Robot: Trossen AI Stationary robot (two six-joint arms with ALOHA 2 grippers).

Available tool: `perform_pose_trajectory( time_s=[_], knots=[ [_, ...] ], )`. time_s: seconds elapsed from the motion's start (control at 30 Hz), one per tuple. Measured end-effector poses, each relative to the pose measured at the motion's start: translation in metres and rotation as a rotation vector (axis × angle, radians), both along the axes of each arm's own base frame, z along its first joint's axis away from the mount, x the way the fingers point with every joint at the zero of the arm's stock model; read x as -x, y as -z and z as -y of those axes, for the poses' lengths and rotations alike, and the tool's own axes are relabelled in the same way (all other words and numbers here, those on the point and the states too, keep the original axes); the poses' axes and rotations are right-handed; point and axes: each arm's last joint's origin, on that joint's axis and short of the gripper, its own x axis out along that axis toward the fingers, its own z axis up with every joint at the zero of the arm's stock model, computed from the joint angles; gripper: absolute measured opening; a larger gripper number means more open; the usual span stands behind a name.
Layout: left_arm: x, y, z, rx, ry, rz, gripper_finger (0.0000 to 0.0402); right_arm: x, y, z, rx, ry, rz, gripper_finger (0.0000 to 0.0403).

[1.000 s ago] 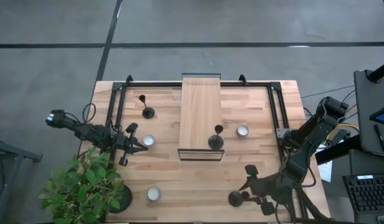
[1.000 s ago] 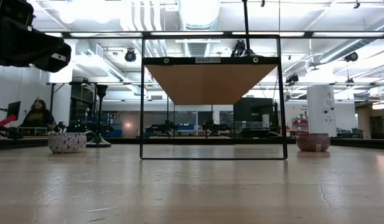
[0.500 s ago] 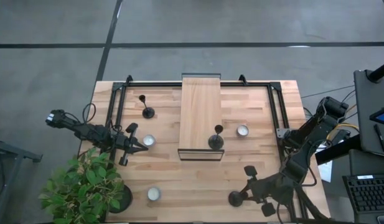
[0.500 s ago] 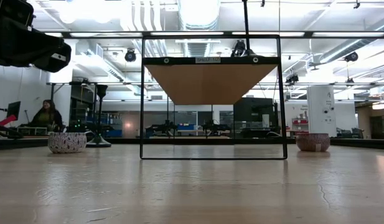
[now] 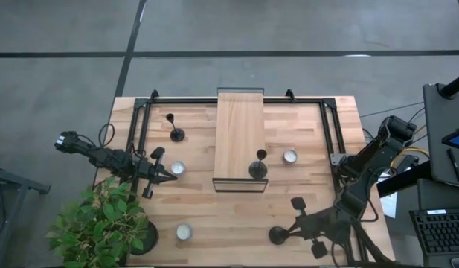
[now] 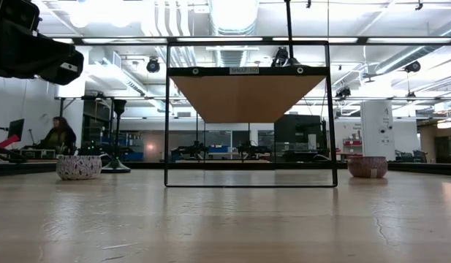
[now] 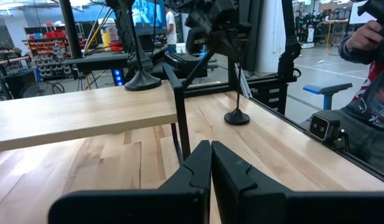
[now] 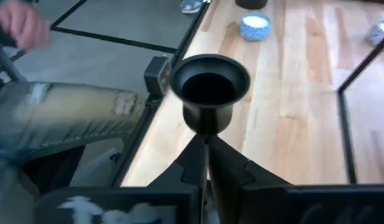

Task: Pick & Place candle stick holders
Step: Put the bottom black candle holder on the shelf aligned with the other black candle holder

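Observation:
Three black candle stick holders show. One point(image 5: 175, 134) stands by its disc base on the table at the far left. One point(image 5: 258, 169) stands on the raised wooden shelf point(image 5: 240, 119). The third point(image 5: 277, 236) is near the front right edge, with my right gripper point(image 5: 289, 232) shut on it; its cup point(image 8: 209, 84) shows in the middle of the right wrist view. My left gripper point(image 5: 169, 177) waits shut at the left, above the table, touching nothing. My right gripper pinches the holder's thin stem point(image 8: 206, 138) just under the cup between its two fingers. The fingers come from the table's right side, slanting down a little, and lie across the stem. The holder stands about upright, its disc base point(image 7: 236, 117) on the table.
Three tealights stand on the table: one by my left gripper point(image 5: 177, 168), one right of the shelf point(image 5: 289, 156), one at the front left point(image 5: 184, 231). A black metal frame point(image 5: 329, 141) rims the table. A potted plant point(image 5: 103, 223) overhangs the front left corner. A person point(image 8: 61, 118) sits beyond the front edge.
My right gripper has shut on the stem of the front right holder. My left arm has kept still.

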Motion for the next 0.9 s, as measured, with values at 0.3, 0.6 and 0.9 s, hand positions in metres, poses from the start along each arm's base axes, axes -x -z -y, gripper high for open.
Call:
perform_pose_trajectory(
  time_s=[0.3, 0.6, 0.9],
  knots=[
    [0.0, 0.0, 0.0, 0.0, 0.0, 0.0, 0.001, 0.001, 0.002, 0.001, 0.009, 0.01, -0.02, 0.0008],
    [0.0, 0.0, 0.0, 0.0, 0.0, 0.0, 0.001, 0.005, 0.011, 0.003, -0.041, 0.03, -0.087, 0.0008],
    [0.0, 0.0, 0.0, 0.0, 0.0, 0.0, 0.001, 0.014, 0.043, 0.014, -0.081, 0.098, -0.2, 0.002]
  ],
)
